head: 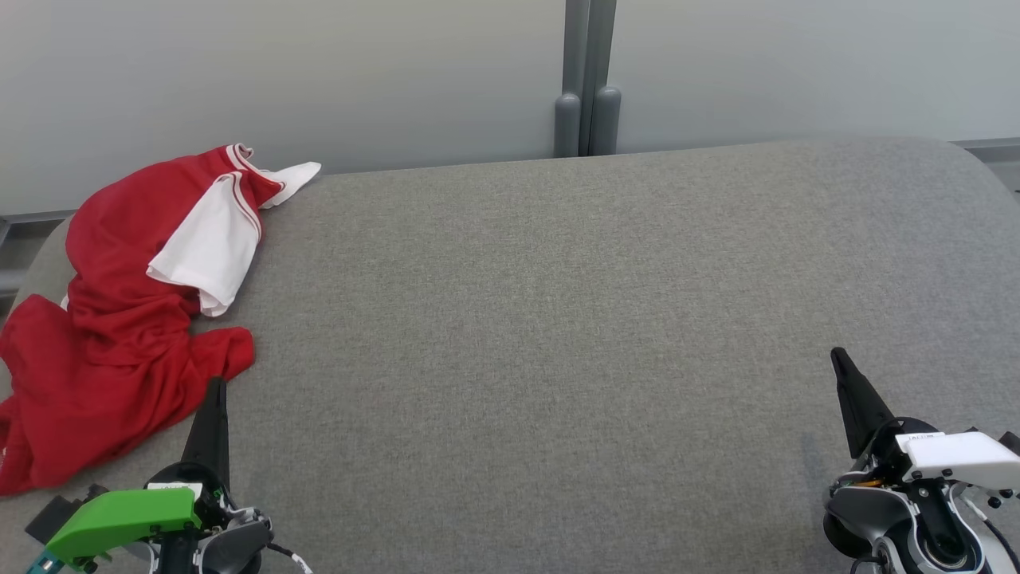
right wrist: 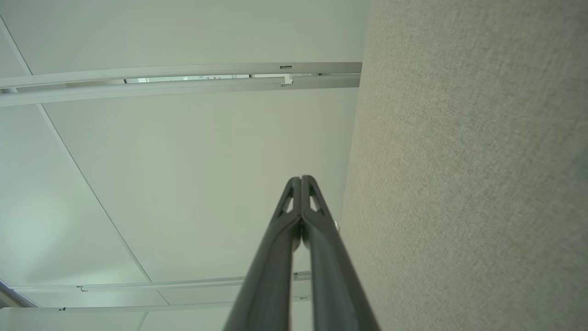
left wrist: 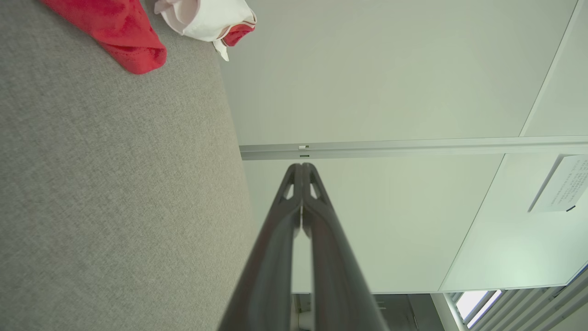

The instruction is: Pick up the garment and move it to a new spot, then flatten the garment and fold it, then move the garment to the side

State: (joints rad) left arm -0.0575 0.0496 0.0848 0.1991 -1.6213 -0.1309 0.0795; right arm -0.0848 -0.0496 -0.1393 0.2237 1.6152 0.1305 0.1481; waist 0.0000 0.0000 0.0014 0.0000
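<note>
The garment (head: 119, 319), a red shirt with white sleeves, lies crumpled at the far left of the grey table (head: 558, 319), partly hanging over its left edge. A red fold and a white sleeve of the garment (left wrist: 133, 37) show in the left wrist view's top left. My left gripper (head: 215, 384) is shut and empty at the lower left, its tip just beside the garment's lower red fold. In the left wrist view the left gripper (left wrist: 302, 166) has its fingers pressed together. My right gripper (head: 837, 355) is shut and empty at the lower right, far from the garment; the right gripper (right wrist: 301, 178) points past the table edge.
The grey fabric table top stretches wide between the two grippers. A pale wall with a grey post (head: 588, 80) stands behind the table's far edge. The table corners are rounded.
</note>
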